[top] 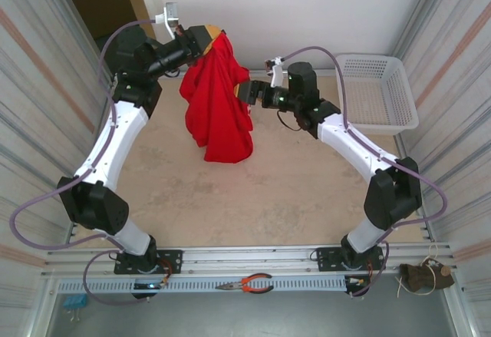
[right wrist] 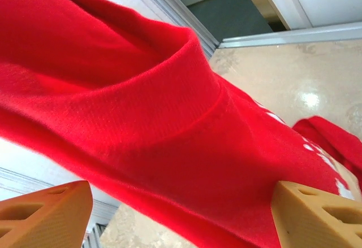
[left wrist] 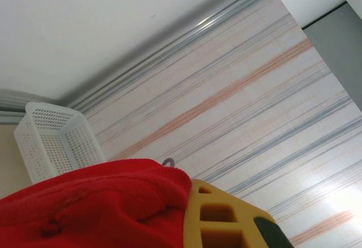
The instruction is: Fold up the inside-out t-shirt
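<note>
Inside-out t-shirt (top: 219,114) hangs from left jaws — right jaws spread beside it.

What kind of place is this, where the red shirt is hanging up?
Probably a robot test booth in a lab: two black-and-white robot arms bolted to a silver metal rail, striped panel walls boxing in the beige tabletop, and red-handled pliers lying by the rail.
</note>
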Controlling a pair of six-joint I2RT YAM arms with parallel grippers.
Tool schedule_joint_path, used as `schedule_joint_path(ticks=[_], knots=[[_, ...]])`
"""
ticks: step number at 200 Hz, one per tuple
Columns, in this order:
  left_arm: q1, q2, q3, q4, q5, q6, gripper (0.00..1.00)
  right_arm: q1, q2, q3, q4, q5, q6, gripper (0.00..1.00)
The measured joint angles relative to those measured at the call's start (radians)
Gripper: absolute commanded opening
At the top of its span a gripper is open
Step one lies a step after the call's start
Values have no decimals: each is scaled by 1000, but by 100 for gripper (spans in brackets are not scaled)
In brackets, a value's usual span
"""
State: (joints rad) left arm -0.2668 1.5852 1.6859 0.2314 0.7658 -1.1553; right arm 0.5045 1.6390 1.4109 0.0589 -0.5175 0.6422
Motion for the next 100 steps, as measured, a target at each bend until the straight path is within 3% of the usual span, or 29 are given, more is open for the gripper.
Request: schedule_joint_path(ticks=[5,11,26,64,100], knots=[[-5,0,5,0,0,0,0,0,11,13,1,3,-2,69],[-12,0,11,0,1,0,0,0,27,34,0,2,-6,53],[-23,-3,23,0,1,0,0,-6,81,107,-5,-3,0,0],[23,14,117,-80,-9,7,0,-112,257,503,-131,-29,3,0],[129,225,469,-87,-17,-56,0,-252,365,998,-259,-45,19,0]])
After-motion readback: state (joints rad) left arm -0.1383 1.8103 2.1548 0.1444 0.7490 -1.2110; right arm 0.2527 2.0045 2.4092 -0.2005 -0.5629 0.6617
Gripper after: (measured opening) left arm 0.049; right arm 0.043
